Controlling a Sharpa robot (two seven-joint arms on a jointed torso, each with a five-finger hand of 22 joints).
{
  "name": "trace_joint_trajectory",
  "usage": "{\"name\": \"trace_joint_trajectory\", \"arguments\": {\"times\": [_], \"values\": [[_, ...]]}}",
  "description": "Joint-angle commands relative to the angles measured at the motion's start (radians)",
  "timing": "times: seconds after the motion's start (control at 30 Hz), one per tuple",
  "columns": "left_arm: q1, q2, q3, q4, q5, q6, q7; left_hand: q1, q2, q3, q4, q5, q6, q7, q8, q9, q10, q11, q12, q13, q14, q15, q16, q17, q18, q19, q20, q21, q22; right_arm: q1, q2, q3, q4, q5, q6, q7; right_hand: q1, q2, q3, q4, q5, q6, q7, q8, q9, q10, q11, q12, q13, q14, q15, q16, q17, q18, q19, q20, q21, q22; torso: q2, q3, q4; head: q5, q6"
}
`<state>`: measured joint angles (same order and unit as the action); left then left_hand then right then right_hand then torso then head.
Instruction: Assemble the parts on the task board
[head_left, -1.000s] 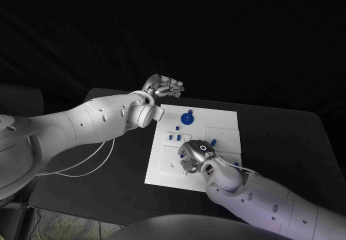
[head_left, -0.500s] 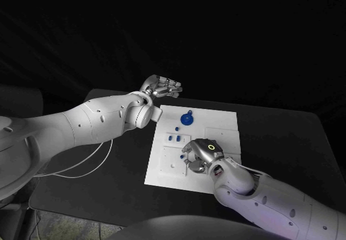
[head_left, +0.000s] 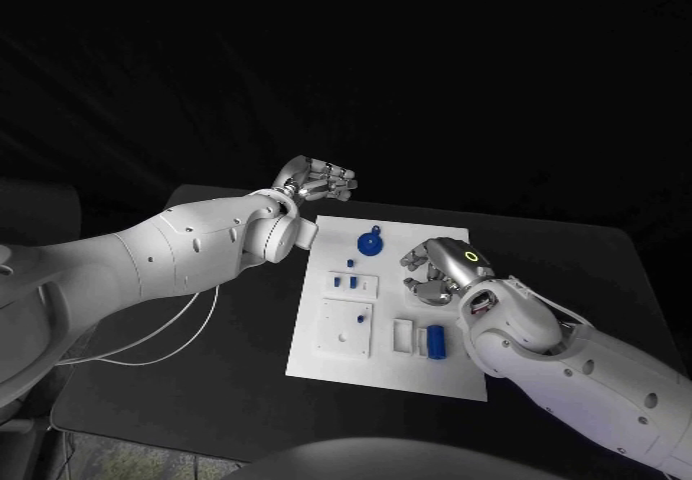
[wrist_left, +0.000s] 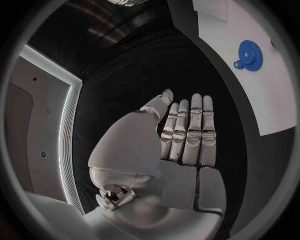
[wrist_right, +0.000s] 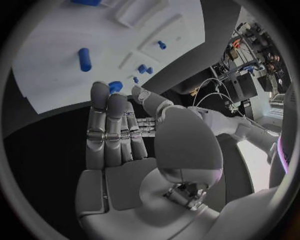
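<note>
Task board (head_left: 387, 300) w/ blue parts (head_left: 434, 341); right hand (head_left: 437, 268) above, released; left hand (head_left: 320, 178) released too.

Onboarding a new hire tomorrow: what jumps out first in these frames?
The white task board in the middle of the black table, dotted with small blue parts, above all the blue gear near its far edge. Next, the right robot hand over the board's right side, and the left robot hand beyond the far-left corner; both hold nothing.
</note>
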<state>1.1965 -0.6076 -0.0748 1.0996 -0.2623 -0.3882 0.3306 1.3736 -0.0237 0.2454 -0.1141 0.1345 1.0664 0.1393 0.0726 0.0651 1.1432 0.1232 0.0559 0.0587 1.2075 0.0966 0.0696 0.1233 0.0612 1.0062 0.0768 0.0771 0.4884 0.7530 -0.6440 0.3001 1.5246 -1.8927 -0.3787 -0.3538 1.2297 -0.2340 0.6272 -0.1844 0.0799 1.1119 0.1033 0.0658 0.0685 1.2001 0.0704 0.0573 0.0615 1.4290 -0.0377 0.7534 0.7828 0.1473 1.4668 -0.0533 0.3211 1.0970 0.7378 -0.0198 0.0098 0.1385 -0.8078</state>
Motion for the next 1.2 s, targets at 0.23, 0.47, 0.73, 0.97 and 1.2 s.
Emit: {"name": "trace_joint_trajectory", "arguments": {"times": [0.23, 0.47, 0.73, 0.97, 1.2], "values": [[0.001, -0.002, 0.001, 0.004, 0.000, 0.018, 0.012, -0.004, -0.004, -0.001, 0.003, -0.004, -0.003, -0.003, -0.004, 0.001, -0.004, -0.003, 0.003, 0.000, -0.004, -0.001, -0.004, 0.001, 0.000, 0.009, 0.001, 0.003, -0.001, 0.000, -0.021, 0.018, -0.046, 0.007, 0.138, 0.034, 0.036, -0.009, -0.174, 0.020, -0.032, -0.060, -0.022, -0.003, -0.003, -0.112, 0.025, 0.004, -0.001, -0.004, 0.025, 0.005, -0.008, 0.016, 0.037, 0.016, -0.018, -0.026, 0.002, 0.0004, 0.0033, -0.002, 0.006], [0.001, -0.002, 0.001, 0.004, 0.000, 0.020, 0.011, -0.004, -0.004, -0.001, 0.003, -0.004, -0.003, -0.003, -0.004, 0.001, -0.004, -0.003, 0.003, 0.000, -0.004, -0.001, -0.004, 0.001, 0.000, 0.009, 0.001, 0.003, -0.001, 0.000, -0.010, 0.021, -0.083, 0.000, 0.188, 0.041, 0.056, -0.003, -0.217, 0.041, -0.032, -0.067, -0.027, -0.003, -0.003, -0.115, 0.026, 0.004, -0.001, -0.005, 0.025, 0.010, -0.009, 0.018, 0.039, 0.018, -0.017, -0.042, 0.002, -0.0009, 0.0039, -0.004, 0.004], [0.001, -0.001, 0.001, 0.003, 0.000, 0.020, 0.011, -0.003, -0.004, -0.003, 0.004, -0.004, -0.004, -0.002, -0.004, 0.001, -0.005, -0.003, 0.003, 0.000, -0.003, -0.001, -0.005, 0.002, -0.001, 0.009, 0.001, 0.004, -0.007, 0.000, 0.012, 0.017, -0.116, -0.004, 0.203, 0.049, 0.061, 0.023, -0.179, 0.036, -0.032, -0.057, -0.018, -0.002, -0.002, -0.054, 0.010, 0.007, -0.001, -0.001, 0.019, 0.011, -0.010, 0.012, 0.040, 0.014, -0.009, -0.044, 0.002, -0.0013, 0.0049, -0.003, 0.004], [0.001, 0.000, 0.001, 0.002, 0.000, 0.021, 0.011, -0.003, -0.004, -0.003, 0.004, -0.004, -0.004, -0.002, -0.004, 0.001, -0.005, -0.003, 0.003, 0.000, -0.003, -0.001, -0.005, 0.002, -0.001, 0.009, 0.001, 0.004, -0.007, 0.000, 0.024, 0.007, -0.130, -0.011, 0.202, 0.051, 0.016, 0.035, -0.025, 0.026, -0.032, 0.008, 0.001, -0.003, -0.002, 0.023, -0.007, 0.002, -0.002, 0.006, 0.009, 0.015, -0.006, -0.006, 0.039, 0.000, 0.013, -0.041, 0.002, -0.0010, 0.0041, -0.003, 0.002], [0.001, 0.001, 0.001, 0.002, 0.000, 0.023, 0.010, -0.003, -0.004, -0.003, 0.004, -0.004, -0.004, -0.002, -0.004, 0.001, -0.005, -0.003, 0.003, 0.000, -0.003, -0.001, -0.005, 0.002, -0.001, 0.009, 0.001, 0.004, -0.007, 0.000, 0.028, -0.001, -0.138, -0.034, 0.203, 0.039, 0.034, 0.070, -0.001, 0.014, -0.032, 0.058, -0.004, 0.002, 0.001, 0.076, -0.023, 0.004, 0.000, 0.007, -0.003, 0.018, -0.002, -0.008, 0.038, -0.010, 0.022, -0.035, 0.002, -0.0008, 0.0040, -0.002, -0.001]]}}
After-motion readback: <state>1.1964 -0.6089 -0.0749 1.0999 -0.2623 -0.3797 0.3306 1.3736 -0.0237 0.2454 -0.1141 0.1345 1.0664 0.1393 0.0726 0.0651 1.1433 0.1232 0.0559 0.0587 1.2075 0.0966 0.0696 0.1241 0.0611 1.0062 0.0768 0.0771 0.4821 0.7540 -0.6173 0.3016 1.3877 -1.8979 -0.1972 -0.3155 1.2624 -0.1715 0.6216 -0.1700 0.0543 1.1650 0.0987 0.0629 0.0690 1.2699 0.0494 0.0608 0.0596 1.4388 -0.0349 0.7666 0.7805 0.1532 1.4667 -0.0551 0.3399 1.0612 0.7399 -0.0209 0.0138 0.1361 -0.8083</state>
